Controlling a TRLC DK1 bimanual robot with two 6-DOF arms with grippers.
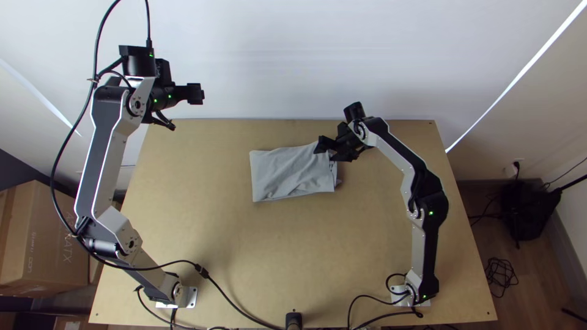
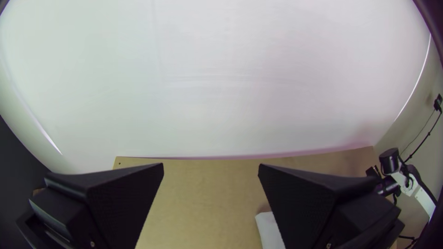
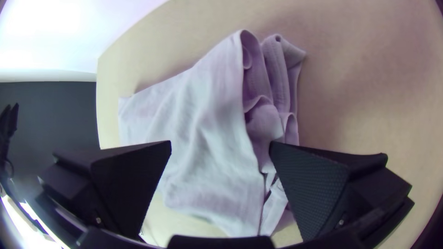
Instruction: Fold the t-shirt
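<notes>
While the left tool (image 1: 196, 93) gapes empty, upper left, the right tool (image 1: 328, 151), equally wide and empty, hangs over the folded t-shirt (image 1: 281, 174), mid-frame

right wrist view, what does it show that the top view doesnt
Right wrist view: the textured inner face of a flat black finger, and inner layers of the pale grey cloth t-shirt.
Top view: brown cardboard boxes and a tangled black cable on the floor.
Both: the t-shirt, folded, on the light wooden table, the black right gripper over one end.
</notes>
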